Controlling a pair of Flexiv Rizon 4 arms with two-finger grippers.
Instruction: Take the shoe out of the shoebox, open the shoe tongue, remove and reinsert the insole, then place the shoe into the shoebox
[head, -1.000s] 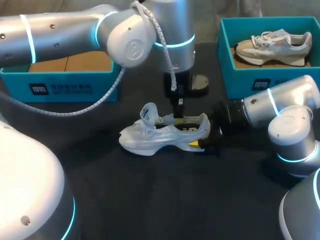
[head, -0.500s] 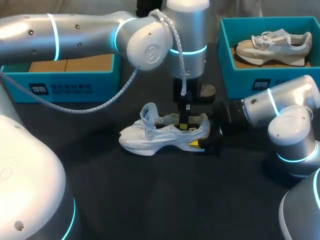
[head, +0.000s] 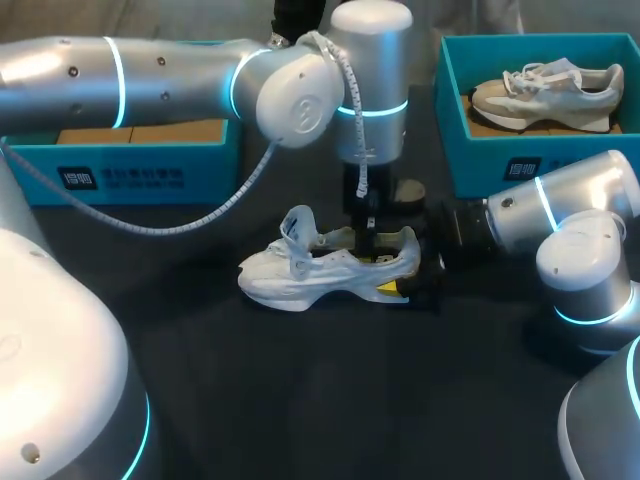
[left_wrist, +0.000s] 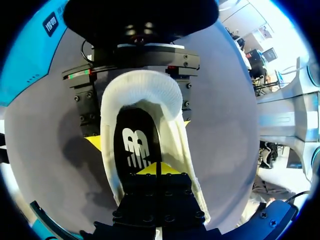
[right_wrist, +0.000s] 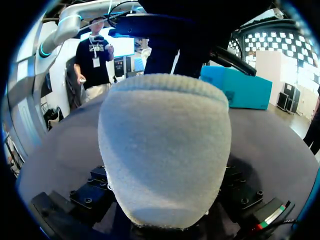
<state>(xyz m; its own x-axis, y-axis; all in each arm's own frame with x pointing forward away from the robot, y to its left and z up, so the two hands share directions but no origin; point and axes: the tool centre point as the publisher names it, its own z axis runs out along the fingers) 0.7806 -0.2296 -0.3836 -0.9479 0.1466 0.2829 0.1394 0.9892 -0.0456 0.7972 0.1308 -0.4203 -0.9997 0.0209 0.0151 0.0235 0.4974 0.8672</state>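
Observation:
A white shoe (head: 320, 265) stands on its sole on the black table, toe to the left, tongue pulled up. My right gripper (head: 408, 272) comes in from the right and holds the heel (right_wrist: 165, 150), one yellow fingertip (left_wrist: 94, 142) against each side. From above, my left gripper (head: 367, 248) reaches into the shoe's mouth. Its fingers are shut, and the joined tips (left_wrist: 156, 169) rest on the black insole (left_wrist: 136, 145) with the white logo. The insole lies flat inside the shoe.
A teal shoebox (head: 500, 165) at the back right holds a second, grey-white shoe (head: 545, 90). Another teal box (head: 130, 172) stands at the back left, behind my left arm. Bare black table lies in front of the shoe.
My left arm shifted slightly right and came down, so its shut tips now sit inside the shoe instead of above it. The shoe and the right arm stayed put.

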